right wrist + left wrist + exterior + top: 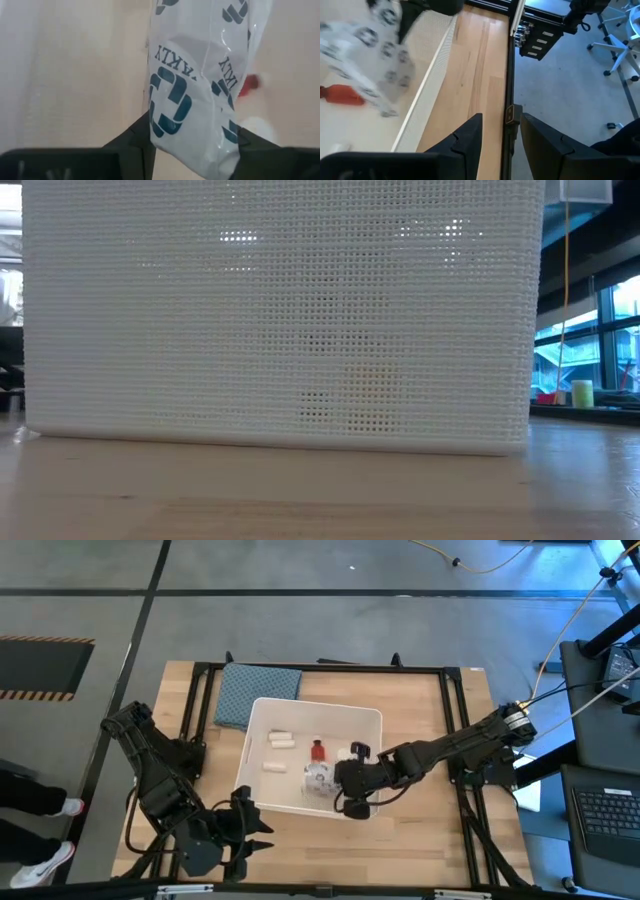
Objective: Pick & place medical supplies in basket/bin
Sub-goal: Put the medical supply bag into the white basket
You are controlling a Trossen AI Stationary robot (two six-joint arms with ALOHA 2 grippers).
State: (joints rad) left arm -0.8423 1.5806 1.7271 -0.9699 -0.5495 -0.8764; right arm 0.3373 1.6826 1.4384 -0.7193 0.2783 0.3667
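Note:
The white tub (262,710) stands mid-table, and its mesh wall (280,310) fills the low view. Three short white tubes (280,738) (273,767), a tiny red-brown bottle (317,750) (342,95) and a white bottle (357,751) lie on its floor. My right gripper (340,785) reaches in over the tub's near right part. It is shut on the silvery packet with dark marks (320,778) (200,85) (365,55). My left gripper (252,830) (500,135) is open. It waits over the near edge of the table, outside the tub's near left corner. My right gripper pinches the silvery packet between its two fingers (135,137), at one end of the packet (195,150). The gripper comes in from the table's right, slanting down into the tub. The rest of the packet stretches out beyond the fingertips, crumpled. Whether its far end touches the tub floor, I cannot tell.
A blue-grey folded cloth (258,695) lies against the tub's far left corner. A black frame rail (511,75) runs along the table edge beside my left gripper. Bare wood (400,830) lies near and right of the tub.

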